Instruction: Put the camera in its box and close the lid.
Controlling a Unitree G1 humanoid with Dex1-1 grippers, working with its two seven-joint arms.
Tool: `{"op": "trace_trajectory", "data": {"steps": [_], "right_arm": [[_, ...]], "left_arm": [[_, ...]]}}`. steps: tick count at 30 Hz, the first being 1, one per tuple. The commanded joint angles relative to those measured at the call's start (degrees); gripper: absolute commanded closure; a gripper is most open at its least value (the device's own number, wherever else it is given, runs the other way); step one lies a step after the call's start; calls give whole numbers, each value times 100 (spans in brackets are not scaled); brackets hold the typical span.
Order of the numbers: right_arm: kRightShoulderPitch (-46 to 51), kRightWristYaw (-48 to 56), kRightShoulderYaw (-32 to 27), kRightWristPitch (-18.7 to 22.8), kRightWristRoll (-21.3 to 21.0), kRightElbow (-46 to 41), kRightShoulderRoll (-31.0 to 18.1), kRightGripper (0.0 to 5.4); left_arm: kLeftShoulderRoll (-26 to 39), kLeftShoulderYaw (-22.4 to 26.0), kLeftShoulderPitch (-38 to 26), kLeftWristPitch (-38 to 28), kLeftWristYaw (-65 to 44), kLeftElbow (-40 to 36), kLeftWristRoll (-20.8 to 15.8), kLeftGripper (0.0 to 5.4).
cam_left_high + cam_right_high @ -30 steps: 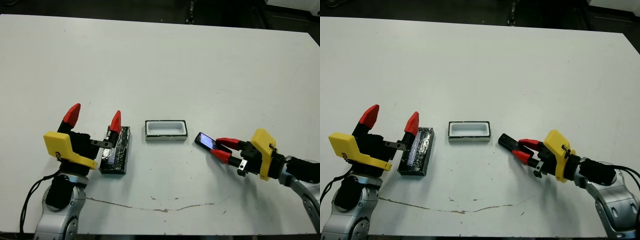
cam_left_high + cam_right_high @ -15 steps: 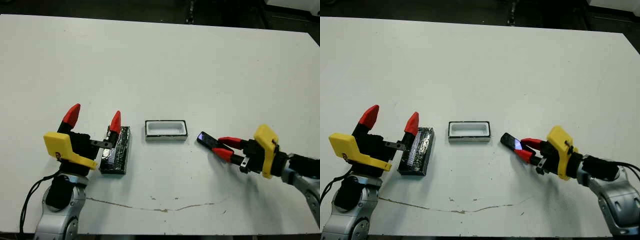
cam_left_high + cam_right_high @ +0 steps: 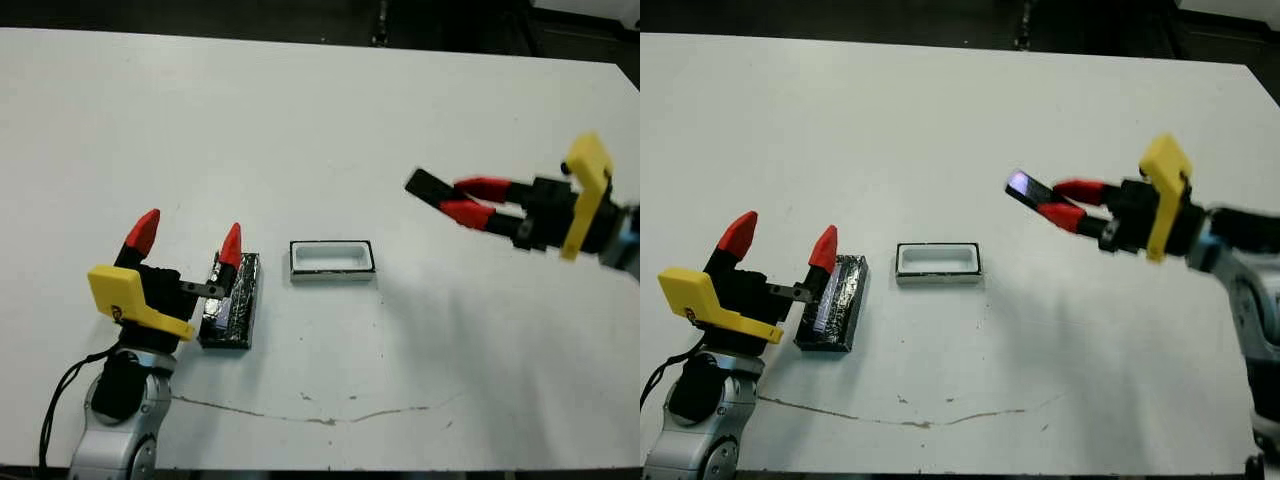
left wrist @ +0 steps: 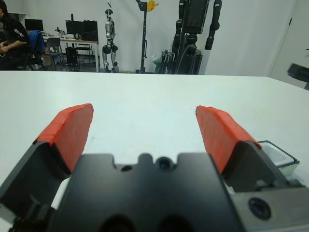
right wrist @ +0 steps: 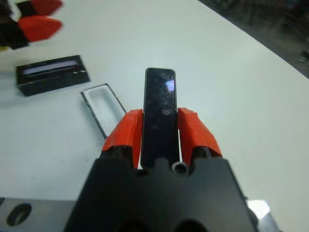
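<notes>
Aloft, right hand (image 3: 1048, 205) clamps the camera (image 5: 160, 113); left hand (image 3: 186, 243) gapes empty.

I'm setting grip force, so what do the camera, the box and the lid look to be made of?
Camera: hard and glossy, probably glass or polished plastic; it mirrors a bright highlight. Box: looks like rigid card or plastic with a matte white lining and pale grey sides with a dark rim. Lid: black with a wrinkled, shiny top, which suggests film wrap over card; I cannot be sure.

Camera (image 5: 160, 113) (in right gripper (image 3: 462, 200)) now airborne
</notes>
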Motion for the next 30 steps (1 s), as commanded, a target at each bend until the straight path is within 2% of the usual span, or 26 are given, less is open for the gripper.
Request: {"op": "trace_trajectory", "data": {"steps": [1, 6, 10, 12, 20, 30], "right_arm": [[-551, 281, 500, 91, -278, 169, -70, 369], [-1231, 675, 1237, 157, -657, 488, 124, 369], [-1704, 854, 1866, -114, -1278, 593, 232, 369], [-1899, 1030, 2071, -160, -1417, 788, 354, 369], [-2265, 1568, 2456, -755, -1747, 1828, 1027, 369], [-2435, 1727, 2626, -977, -2247, 2308, 1280, 369]], "left_arm": [[-8, -33, 48, 18, 46, 22, 83, 0], [-38, -30, 43, -23, 29, 50, 52, 0], [-45, -30, 64, 45, 50, -1, 49, 0], [-49, -25, 69, 72, 57, -20, 44, 0], [-62, -30, 94, 73, 50, -36, 42, 0], [-87, -61, 105, 10, 45, 20, 41, 0]]}}
